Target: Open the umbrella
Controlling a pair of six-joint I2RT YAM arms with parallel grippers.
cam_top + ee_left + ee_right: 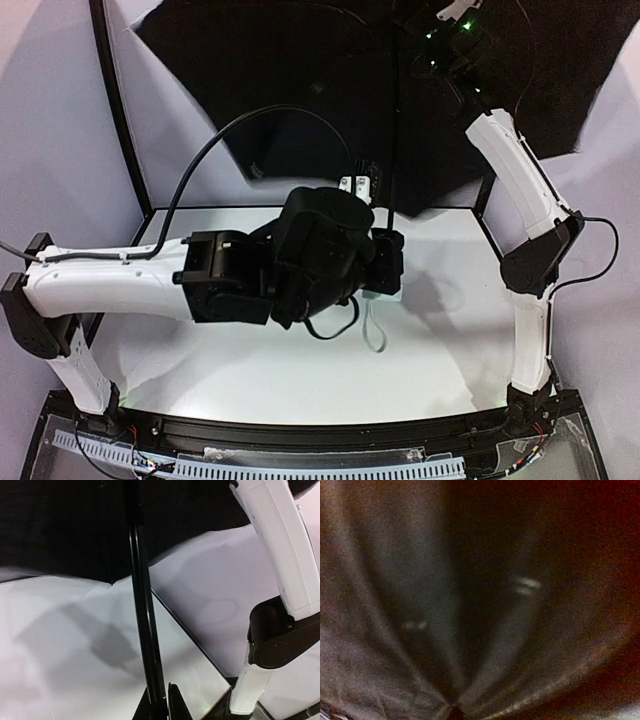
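The umbrella (300,90) stands spread open at the back, its black inner side facing me. Its thin black shaft (393,150) runs down from the canopy to my left gripper (388,255). In the left wrist view the shaft (141,605) passes between the two dark fingertips (176,702), and the gripper (160,704) is shut on it. The handle is hidden by the gripper; a pale strap (372,330) hangs below it. My right gripper (448,45) is raised into the canopy's underside. The right wrist view shows only dark fabric (470,630) with ribs meeting low; no fingers show.
The white table (250,370) has a black frame, with a tall black post (120,110) at the back left. The right arm (280,555) stands close to the right of the shaft. A cable (230,130) arcs over the left arm.
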